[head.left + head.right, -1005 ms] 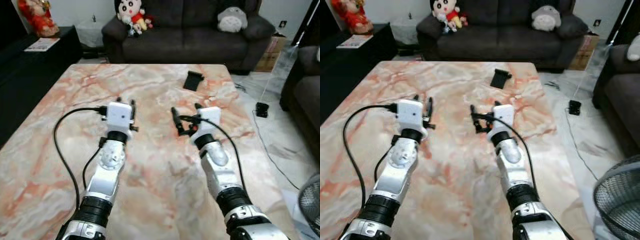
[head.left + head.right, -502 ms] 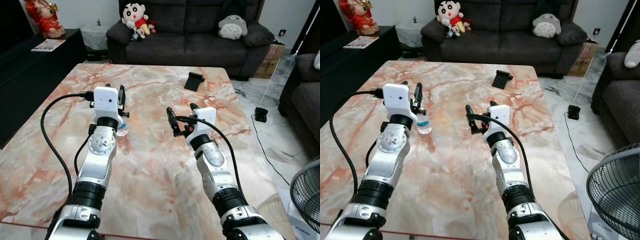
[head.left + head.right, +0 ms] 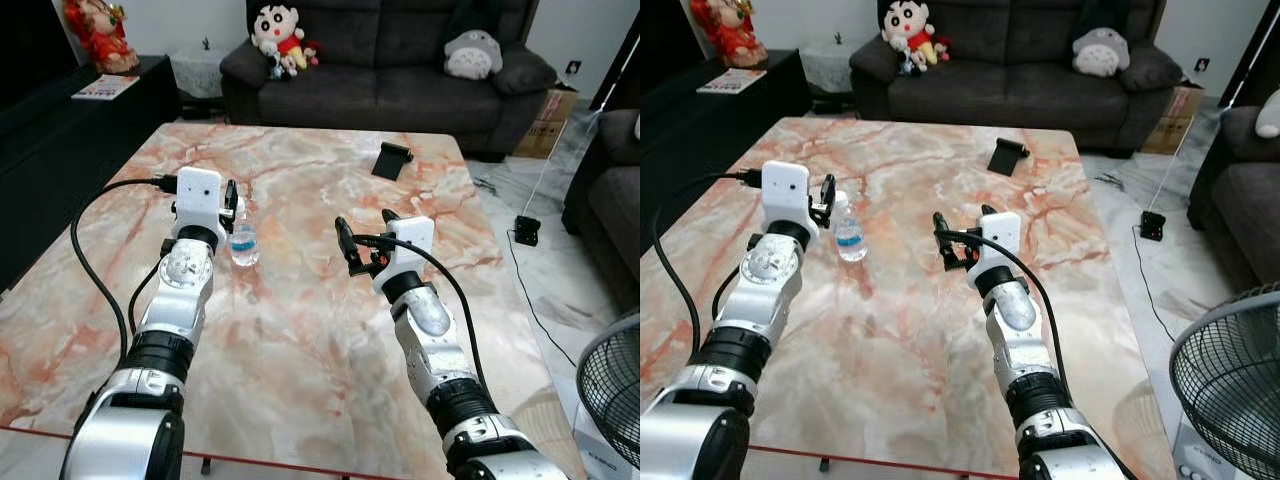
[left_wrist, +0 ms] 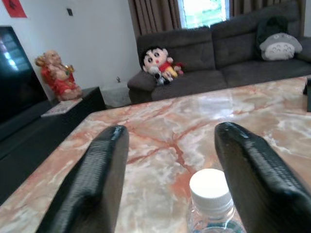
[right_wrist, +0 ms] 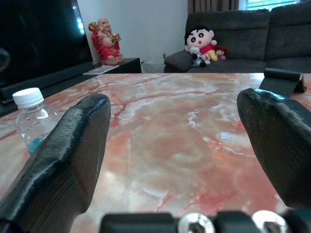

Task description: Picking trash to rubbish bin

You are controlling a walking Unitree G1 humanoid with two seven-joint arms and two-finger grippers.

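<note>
Bottle [image 3: 243,242] just beside spread left claw [image 3: 232,196]

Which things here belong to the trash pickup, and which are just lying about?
Job:
water bottle
left gripper, open beside the bottle
right gripper, open above the table

Lying about:
black phone stand
plush toys on the sofa
fan

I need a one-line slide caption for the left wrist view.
Open left gripper poised over a small capped water bottle on the marble table.

Small clear bottle [image 3: 243,243], white cap, upright
</note>
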